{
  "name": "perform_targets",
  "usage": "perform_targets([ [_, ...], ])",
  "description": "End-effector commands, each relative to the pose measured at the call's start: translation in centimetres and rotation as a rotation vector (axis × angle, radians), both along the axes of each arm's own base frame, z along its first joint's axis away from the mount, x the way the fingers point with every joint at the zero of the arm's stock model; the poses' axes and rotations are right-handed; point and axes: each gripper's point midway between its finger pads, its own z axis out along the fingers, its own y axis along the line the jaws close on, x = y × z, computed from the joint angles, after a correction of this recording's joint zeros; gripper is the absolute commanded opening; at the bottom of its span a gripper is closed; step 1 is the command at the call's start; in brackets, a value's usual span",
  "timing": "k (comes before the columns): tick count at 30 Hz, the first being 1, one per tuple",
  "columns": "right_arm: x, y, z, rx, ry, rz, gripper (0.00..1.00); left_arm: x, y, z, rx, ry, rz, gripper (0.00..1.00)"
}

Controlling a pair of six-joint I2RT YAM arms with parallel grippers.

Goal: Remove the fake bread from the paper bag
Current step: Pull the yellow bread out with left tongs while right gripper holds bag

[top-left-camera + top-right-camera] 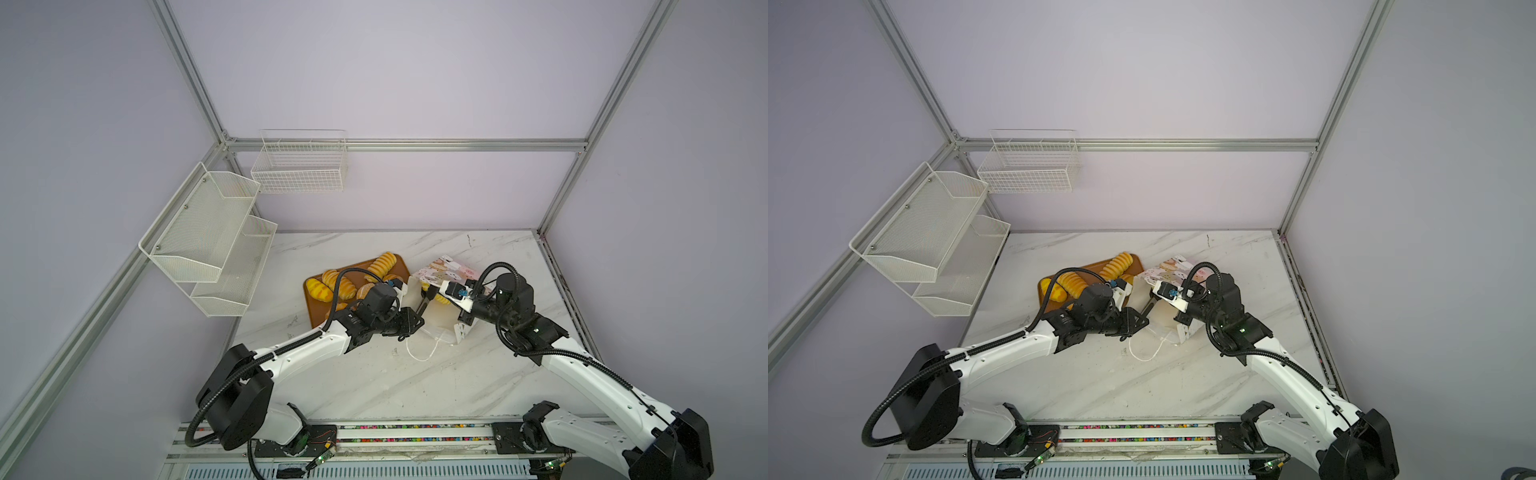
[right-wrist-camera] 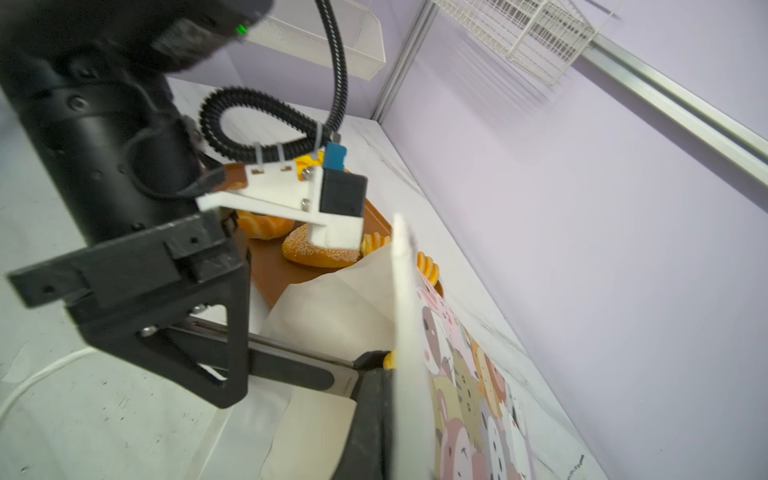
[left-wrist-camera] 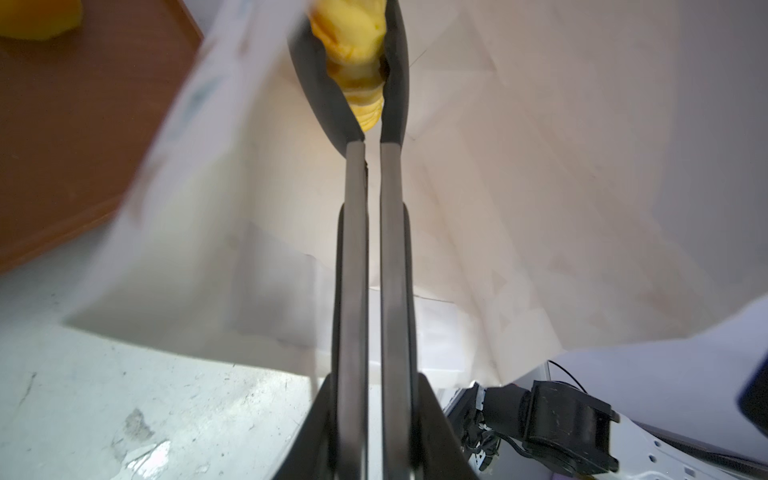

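The left gripper (image 3: pixel 349 41) clenches fake bread (image 3: pixel 357 70) inside the paper bag (image 3: pixel 540 166) (right gripper's (image 2: pixel 390 415) jaws pinch its rim), so withdrawing seems next.

The left arm (image 1: pixel 299 353) and right arm (image 1: pixel 590 376) wear white shells over black joints, each trailed by a black ribbed hose (image 1: pixel 496 265). A green light (image 1: pixel 536 331) glows on the right one. The left gripper's (image 3: pixel 348 41) fingers (image 3: pixel 353 249) look grey, apparently black-tipped.
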Motion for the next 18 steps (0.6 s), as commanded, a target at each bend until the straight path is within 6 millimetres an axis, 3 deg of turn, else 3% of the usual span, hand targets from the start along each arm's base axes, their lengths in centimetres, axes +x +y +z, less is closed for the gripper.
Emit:
perform_targets([
  [1,2.0,-0.6,4.5,0.104,-0.069,-0.11,0.0,0.0,1.4,4.0,-0.03,-0.127,0.014,0.06],
  [9,6.2,-2.1,6.8,0.213,0.002,-0.34,0.0,-1.9,3.5,10.1,0.001,-0.261,-0.036,0.04],
  [12,8.5,-2.9,7.0,0.262,0.056,-0.421,0.0,-2.5,4.6,12.6,0.017,-0.316,-0.026,0.01],
  [18,14.2,-6.3,6.7,0.412,0.204,-0.55,0.0,-4.0,7.2,19.0,-0.034,-0.503,0.008,0.0],
])
